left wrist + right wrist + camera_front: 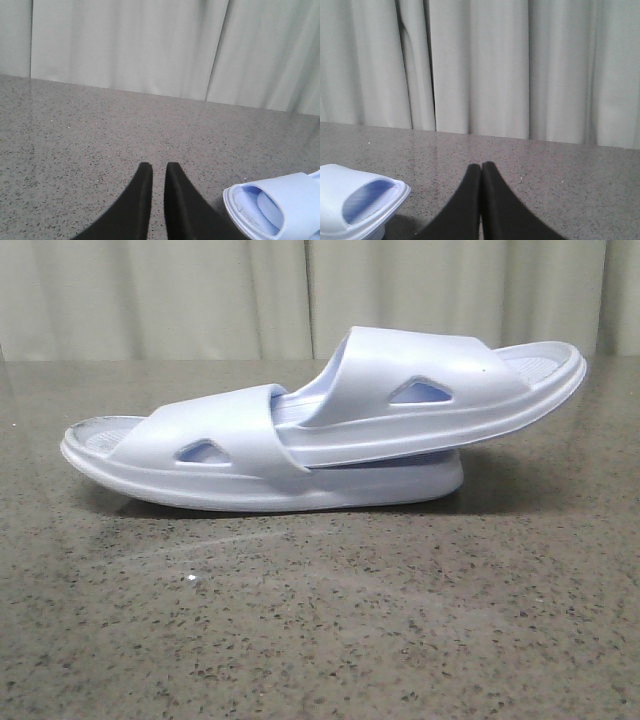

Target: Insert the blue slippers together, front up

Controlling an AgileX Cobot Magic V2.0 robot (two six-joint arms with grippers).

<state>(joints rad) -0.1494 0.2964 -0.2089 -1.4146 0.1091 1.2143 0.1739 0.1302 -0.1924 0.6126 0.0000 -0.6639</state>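
Note:
Two pale blue-white slippers lie nested on the speckled table in the front view. The lower slipper rests flat at the left. The upper slipper has one end pushed under the lower one's strap and tilts up to the right. Neither gripper shows in the front view. My left gripper is empty, its fingers almost together with a narrow gap, and one slipper end lies beside it. My right gripper is shut and empty, with a slipper end apart from it.
A pale pleated curtain hangs behind the table's far edge. Bare speckled stone surface spreads in front of the slippers and around both grippers.

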